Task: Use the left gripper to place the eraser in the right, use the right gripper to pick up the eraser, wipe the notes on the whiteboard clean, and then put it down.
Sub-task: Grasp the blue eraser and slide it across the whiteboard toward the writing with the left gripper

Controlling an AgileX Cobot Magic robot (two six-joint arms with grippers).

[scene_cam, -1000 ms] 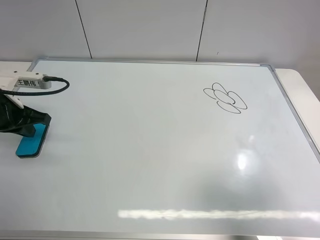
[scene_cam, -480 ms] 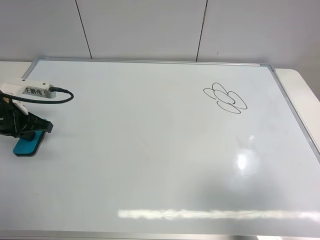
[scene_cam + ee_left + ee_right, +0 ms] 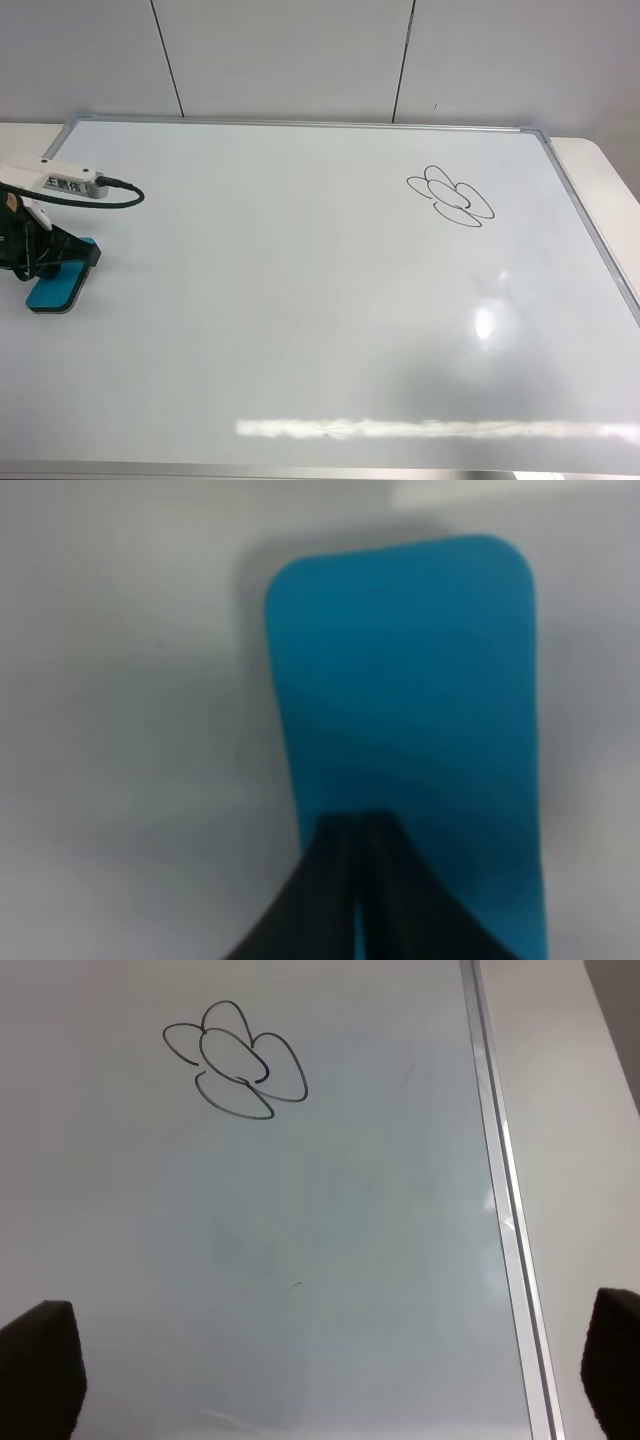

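Far left: L tool [image 3: 357, 840] pressed together over eraser [image 3: 400, 680]; R tool [image 3: 325, 1370] spread; label [image 3: 62, 184] unreadable.

The left hand [image 3: 88, 256] is matte black and wedge-shaped. A white box [image 3: 55, 182] with black printed characters tops it, trailing a looped black cable [image 3: 120, 196]. The right hand [image 3: 330, 1370] has blunt black fingertips [image 3: 40, 1365].

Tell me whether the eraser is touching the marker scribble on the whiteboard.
Apart. The high camera shows the eraser near the left edge of the whiteboard and the scribble far to the right, with bare board between them.
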